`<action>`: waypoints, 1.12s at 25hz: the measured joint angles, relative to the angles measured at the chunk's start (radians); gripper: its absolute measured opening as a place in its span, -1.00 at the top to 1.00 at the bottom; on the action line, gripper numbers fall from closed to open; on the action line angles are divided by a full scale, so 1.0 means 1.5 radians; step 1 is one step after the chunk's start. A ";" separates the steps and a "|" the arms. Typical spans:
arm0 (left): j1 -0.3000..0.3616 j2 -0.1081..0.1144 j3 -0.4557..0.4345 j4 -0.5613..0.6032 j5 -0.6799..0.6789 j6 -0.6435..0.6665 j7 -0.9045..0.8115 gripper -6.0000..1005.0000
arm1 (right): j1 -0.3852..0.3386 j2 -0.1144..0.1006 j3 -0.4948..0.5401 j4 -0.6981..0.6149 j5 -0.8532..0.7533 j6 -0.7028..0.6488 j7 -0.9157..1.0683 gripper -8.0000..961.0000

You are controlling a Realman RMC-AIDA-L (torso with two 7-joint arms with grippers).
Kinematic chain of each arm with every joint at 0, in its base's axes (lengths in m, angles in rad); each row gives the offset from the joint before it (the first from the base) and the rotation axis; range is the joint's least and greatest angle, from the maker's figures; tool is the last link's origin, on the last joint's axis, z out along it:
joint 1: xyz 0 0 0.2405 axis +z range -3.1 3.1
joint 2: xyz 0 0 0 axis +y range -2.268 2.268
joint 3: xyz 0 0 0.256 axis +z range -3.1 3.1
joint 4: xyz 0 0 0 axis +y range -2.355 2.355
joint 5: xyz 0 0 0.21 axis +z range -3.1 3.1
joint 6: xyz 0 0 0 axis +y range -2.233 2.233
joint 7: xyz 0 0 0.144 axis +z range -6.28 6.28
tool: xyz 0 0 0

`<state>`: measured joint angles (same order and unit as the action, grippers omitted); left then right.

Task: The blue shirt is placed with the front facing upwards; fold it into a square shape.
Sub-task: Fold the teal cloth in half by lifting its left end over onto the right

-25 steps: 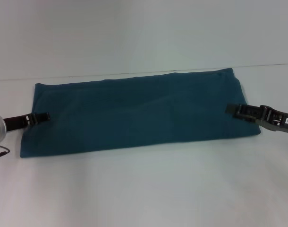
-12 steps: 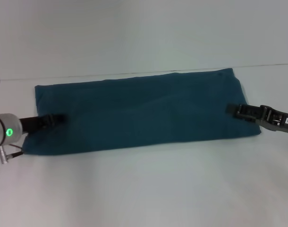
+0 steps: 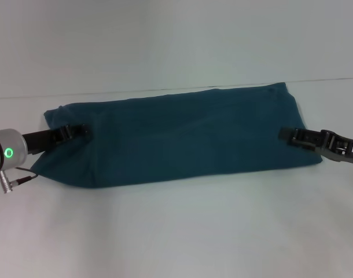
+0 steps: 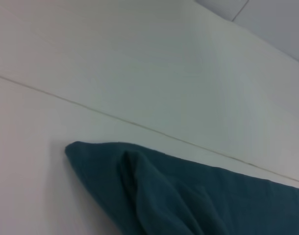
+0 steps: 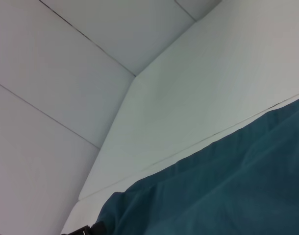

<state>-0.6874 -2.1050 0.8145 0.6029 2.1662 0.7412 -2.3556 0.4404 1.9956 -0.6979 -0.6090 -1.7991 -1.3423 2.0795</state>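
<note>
While the shirt [image 3: 182, 136] lies on the white table [image 3: 176, 231] as a long horizontal band with only plain teal showing, the step in hand appears to be the end-over-end fold that shortens the band toward a square. No print or collar is visible in any view, so the lengthwise folds are judged complete.

At the left end, the cloth is bunched and raised off the table, with a ridge and a pointed lower corner; the left wrist view shows the same end [image 4: 139, 186] folded up on itself. The right end lies flat, with straight edges.

The left gripper [image 3: 78, 130] sits on the left end, well inside the outline, and is not yet clamped on the shirt there, though the fabric rises and gathers around it. The right gripper [image 3: 289, 134] is over the middle of the right end. Whether it is pinching the cloth cannot be told from these views.

Next move, as judged: close the left gripper on the left end.
</note>
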 joint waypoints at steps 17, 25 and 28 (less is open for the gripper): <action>-0.003 0.009 0.000 -0.007 -0.001 0.007 0.000 0.57 | 0.005 0.000 0.001 0.000 0.001 0.000 0.000 -0.12; 0.023 0.016 -0.051 0.062 0.000 0.087 -0.001 0.83 | 0.003 0.000 0.007 0.000 0.001 0.000 0.001 -0.12; 0.030 0.033 -0.067 0.063 0.008 0.096 -0.004 0.83 | 0.002 0.000 0.008 0.005 0.001 0.001 0.001 -0.12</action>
<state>-0.6417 -2.0556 0.7145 0.6971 2.1779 0.8850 -2.3614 0.4430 1.9957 -0.6863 -0.6013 -1.7980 -1.3415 2.0815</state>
